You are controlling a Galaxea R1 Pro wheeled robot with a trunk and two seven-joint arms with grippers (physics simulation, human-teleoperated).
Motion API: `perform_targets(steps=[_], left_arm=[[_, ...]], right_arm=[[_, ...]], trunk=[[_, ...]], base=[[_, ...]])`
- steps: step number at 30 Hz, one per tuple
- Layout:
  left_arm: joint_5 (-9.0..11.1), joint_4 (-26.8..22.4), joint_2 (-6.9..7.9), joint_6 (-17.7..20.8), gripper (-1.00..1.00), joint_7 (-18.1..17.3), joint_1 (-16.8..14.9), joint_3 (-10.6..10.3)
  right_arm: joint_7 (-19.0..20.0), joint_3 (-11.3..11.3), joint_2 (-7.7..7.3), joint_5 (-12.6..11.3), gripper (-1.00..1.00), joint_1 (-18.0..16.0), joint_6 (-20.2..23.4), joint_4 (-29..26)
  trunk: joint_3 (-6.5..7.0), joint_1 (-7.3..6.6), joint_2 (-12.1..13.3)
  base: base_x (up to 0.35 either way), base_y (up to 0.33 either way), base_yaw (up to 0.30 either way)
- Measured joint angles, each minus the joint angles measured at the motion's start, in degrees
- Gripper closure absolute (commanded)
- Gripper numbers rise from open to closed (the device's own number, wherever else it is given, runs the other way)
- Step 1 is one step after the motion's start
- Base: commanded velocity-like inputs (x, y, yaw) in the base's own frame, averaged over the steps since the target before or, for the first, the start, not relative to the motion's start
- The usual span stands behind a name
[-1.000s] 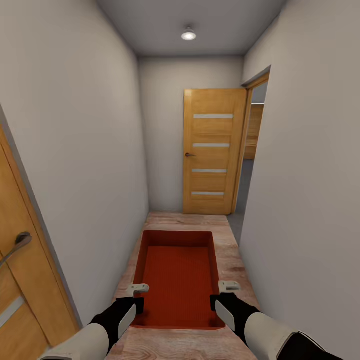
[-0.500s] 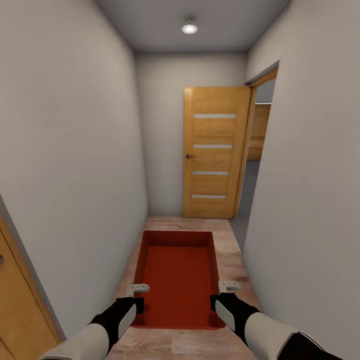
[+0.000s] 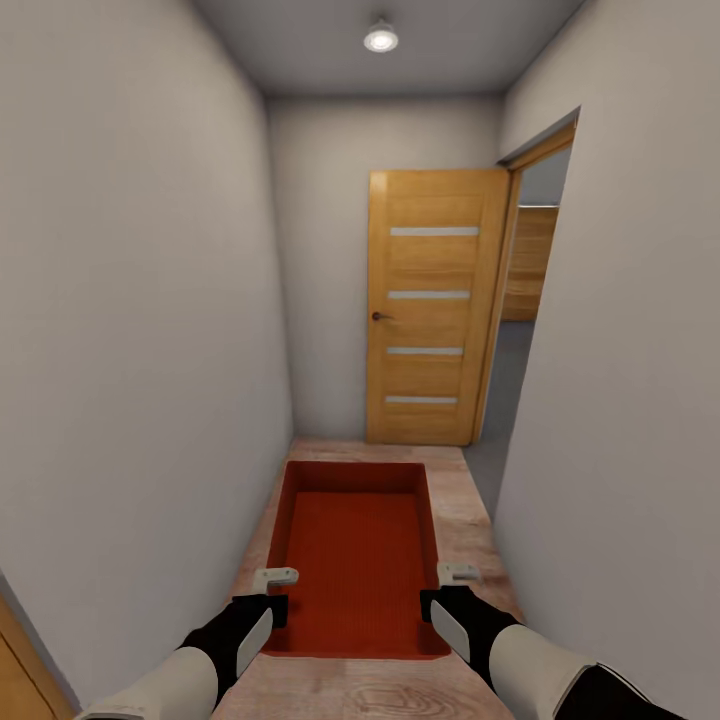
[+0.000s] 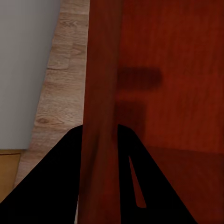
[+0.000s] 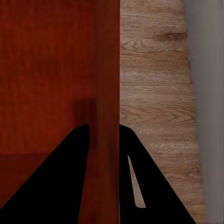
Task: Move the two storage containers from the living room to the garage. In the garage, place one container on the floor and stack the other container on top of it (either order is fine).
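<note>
From the head view, both arms reach forward and down, roughly parallel, forearms white and wrists black, carrying one orange-red bin (image 3: 357, 555) between them over a wood plank floor (image 3: 470, 520) in a narrow corridor with pale walls (image 3: 140, 330). The left gripper (image 3: 272, 585) is clamped on the bin's left wall near the near end, the right gripper (image 3: 458, 582) on its right wall, level with each other. The bin sits level and lengthwise, open top up. Ahead stands a wooden door (image 3: 430, 310) with a doorway (image 3: 525, 330) just right of it, and a ceiling lamp (image 3: 381, 38) above. In the left wrist view, the left gripper (image 4: 99, 140) has one dark finger on each side of the bin wall (image 4: 100, 93), pinching it. In the right wrist view, the right gripper (image 5: 103, 135) straddles the opposite wall (image 5: 108, 70) the same way, with plank floor (image 5: 154, 93) beyond.
</note>
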Motion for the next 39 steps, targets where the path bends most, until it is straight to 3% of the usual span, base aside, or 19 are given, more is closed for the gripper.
perform_targets(steps=[39], left_arm=[[0.0, 0.0, 0.0, 0.1, 1.0, 0.0, 0.0, 0.0]], right_arm=[[0.0, 0.0, 0.0, 0.0, 1.0, 0.0, 0.1, 0.0]], trunk=[[0.0, 0.0, 0.0]], base=[[0.323, 0.0, 0.0]])
